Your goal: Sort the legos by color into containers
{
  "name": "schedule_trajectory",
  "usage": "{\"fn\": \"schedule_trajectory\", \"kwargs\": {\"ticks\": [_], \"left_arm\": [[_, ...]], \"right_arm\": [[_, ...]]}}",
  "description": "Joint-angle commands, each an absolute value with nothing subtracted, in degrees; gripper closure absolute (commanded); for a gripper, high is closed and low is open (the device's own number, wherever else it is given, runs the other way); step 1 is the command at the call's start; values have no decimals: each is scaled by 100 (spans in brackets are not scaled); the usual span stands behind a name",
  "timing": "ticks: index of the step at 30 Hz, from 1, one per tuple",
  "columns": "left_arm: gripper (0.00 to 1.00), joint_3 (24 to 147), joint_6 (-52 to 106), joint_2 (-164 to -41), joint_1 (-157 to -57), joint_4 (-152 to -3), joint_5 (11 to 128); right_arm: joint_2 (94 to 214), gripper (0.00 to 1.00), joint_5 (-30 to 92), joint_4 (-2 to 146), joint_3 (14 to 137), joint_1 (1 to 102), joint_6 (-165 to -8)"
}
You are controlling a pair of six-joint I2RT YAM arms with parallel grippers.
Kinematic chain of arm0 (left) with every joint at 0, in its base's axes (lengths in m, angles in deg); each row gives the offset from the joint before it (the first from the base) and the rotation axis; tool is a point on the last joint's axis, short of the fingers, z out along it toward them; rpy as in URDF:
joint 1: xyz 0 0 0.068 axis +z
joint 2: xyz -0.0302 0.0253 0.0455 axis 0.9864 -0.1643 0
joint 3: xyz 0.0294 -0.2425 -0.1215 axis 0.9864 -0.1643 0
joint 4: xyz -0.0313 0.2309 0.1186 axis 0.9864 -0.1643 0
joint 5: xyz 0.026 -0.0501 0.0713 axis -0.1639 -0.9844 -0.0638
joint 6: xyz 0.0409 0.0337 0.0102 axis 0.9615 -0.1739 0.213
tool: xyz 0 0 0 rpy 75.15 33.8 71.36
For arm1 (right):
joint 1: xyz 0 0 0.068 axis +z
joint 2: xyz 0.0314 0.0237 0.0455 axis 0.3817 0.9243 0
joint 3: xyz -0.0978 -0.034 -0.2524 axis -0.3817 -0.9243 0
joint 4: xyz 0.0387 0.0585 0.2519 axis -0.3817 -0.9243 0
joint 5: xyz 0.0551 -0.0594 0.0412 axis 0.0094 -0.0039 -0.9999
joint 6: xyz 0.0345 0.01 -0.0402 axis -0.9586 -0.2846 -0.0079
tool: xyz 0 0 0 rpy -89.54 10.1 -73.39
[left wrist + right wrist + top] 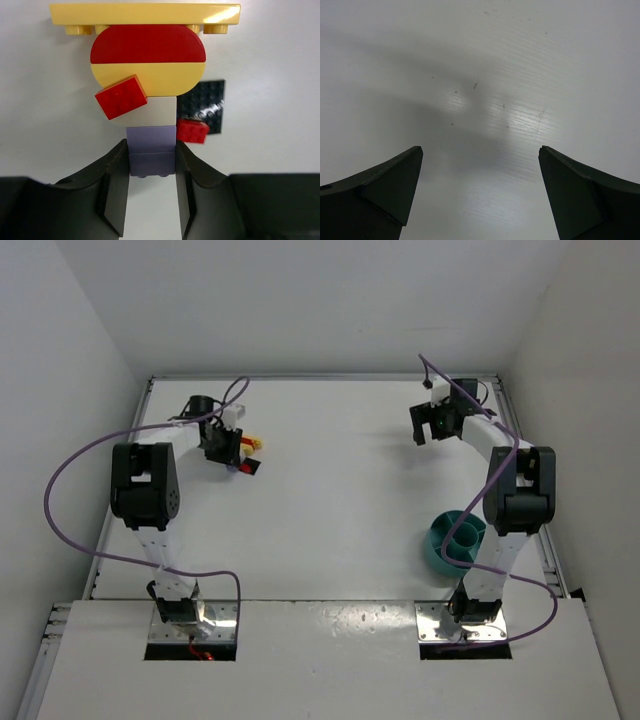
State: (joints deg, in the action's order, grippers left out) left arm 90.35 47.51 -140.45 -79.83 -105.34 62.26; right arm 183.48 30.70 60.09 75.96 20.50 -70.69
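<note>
The left hand point(150, 148) is clenched on a purple brick point(151, 142), at the far left of the counter point(340, 500). Just beyond it lie a red brick point(121, 96), a round red and yellow piece point(148, 60) and a long yellow plate point(145, 13). The right hand point(480, 165) is spread wide above the counter. The teal bowl point(436, 540) stands well apart, at the near right.
</note>
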Motion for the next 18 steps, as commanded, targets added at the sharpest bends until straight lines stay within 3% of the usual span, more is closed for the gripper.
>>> {"fn": "schedule_trajectory", "kwargs": {"ticks": [1, 8, 14, 18], "left_arm": [[67, 8808, 5153, -13429, -8028, -10625, 4768], [73, 8684, 5488, -13093, -7976, -11134, 3245], [77, 8869, 5584, -13795, -7545, -11872, 1487], [81, 9000, 5822, -14217, -7369, -12252, 922]], "right_arm": [[18131, 0, 2913, 6170, 7482, 2112, -7022], [18026, 0, 2754, 6118, 7367, 2112, -7022], [18025, 0, 2640, 6065, 7367, 2165, -7022], [17973, 0, 2518, 6012, 7367, 2217, -6969]]}}
